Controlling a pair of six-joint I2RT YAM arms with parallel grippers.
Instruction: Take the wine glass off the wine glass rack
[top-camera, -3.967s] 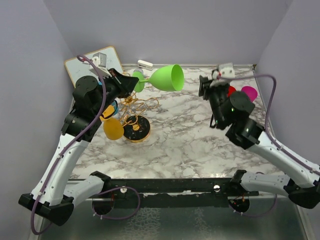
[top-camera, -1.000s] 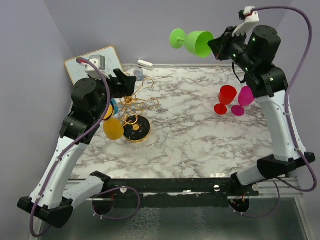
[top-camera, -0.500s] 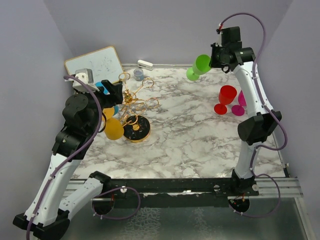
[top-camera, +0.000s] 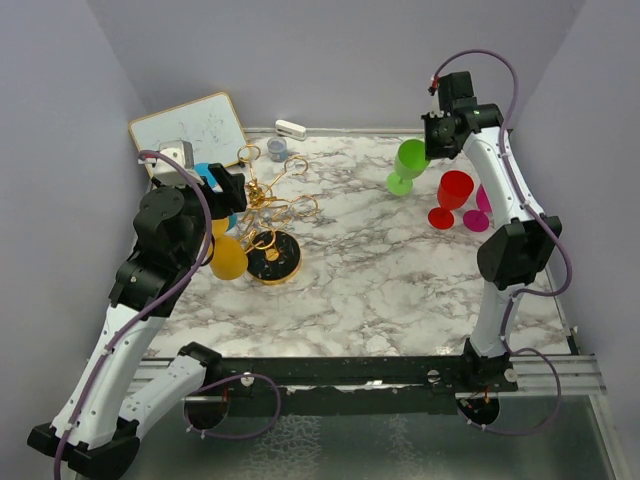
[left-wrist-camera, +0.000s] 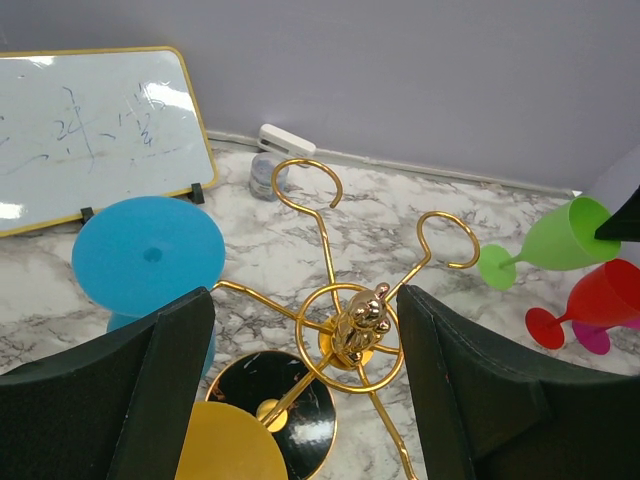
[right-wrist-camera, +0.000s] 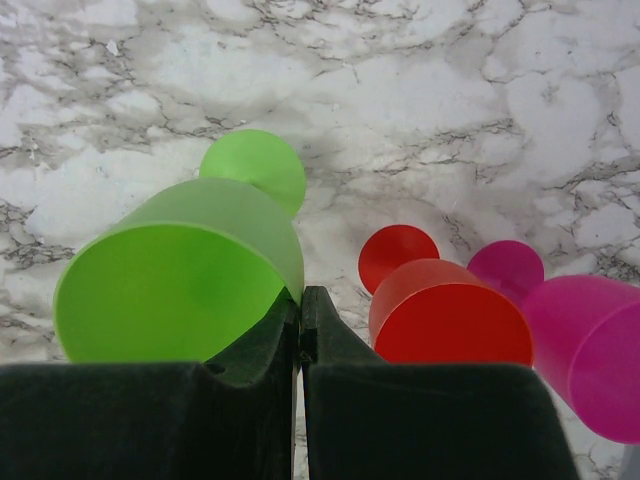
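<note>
Pinching rim of green plastic wine glass (right-wrist-camera: 185, 265) in right claw (right-wrist-camera: 300, 312), shut narrow. Hangs below claw, stem tilted, foot ahead and down toward marble worktop (right-wrist-camera: 560, 120), red plastic glass (right-wrist-camera: 450, 325) just right. Probably needs lowering along stem. Well clear of gold wire rack (left-wrist-camera: 360, 325) under wide-open left claw (left-wrist-camera: 305, 300).

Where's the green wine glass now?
The green wine glass is back right in the top view, rim pinched by the right hand, just left of the red glass.

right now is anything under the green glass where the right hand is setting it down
Nothing visible: bare table shows around the foot of the green glass. The red glass stands close beside it, not under it.
</note>
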